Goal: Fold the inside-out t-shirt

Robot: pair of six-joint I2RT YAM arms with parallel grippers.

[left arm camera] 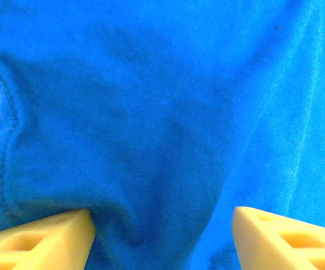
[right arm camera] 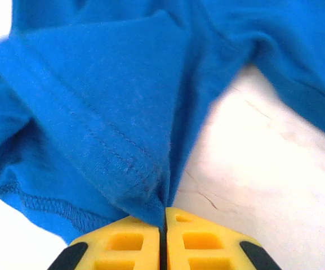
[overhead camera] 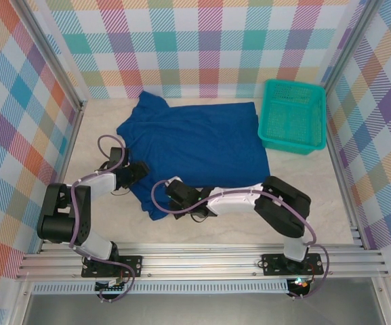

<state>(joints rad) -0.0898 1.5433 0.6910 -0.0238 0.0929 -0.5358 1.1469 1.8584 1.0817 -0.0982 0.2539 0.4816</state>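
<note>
My right gripper (right arm camera: 163, 216) has its yellow fingers pressed together on a fold of the inside-out t-shirt (overhead camera: 202, 139). It has pinched the cloth just by a stitched hem, and the raw overlock seam faces up there. My left gripper (left arm camera: 162, 233) stands with its fingers apart and blue cloth bulging up between them. I see no pinch on that side, so I take it as not yet gripping.

From the overhead camera, both grippers sit at the shirt's near-left corner, the left one at the left edge and the right one at the near edge, where the fabric is rumpled. Beyond that corner the shirt lies spread over the middle of the table (overhead camera: 317, 203), fairly flat, with a sleeve poking out at the far left. Its right edge is just beside the teal mesh basket (overhead camera: 266, 112).

As I judge it, the job is barely begun — I can make out no clean fold line anywhere. One corner is secured and the other hold is pending. The actual folds all remain to be done, and whether the shirt must first be turned right side out I cannot say.
</note>
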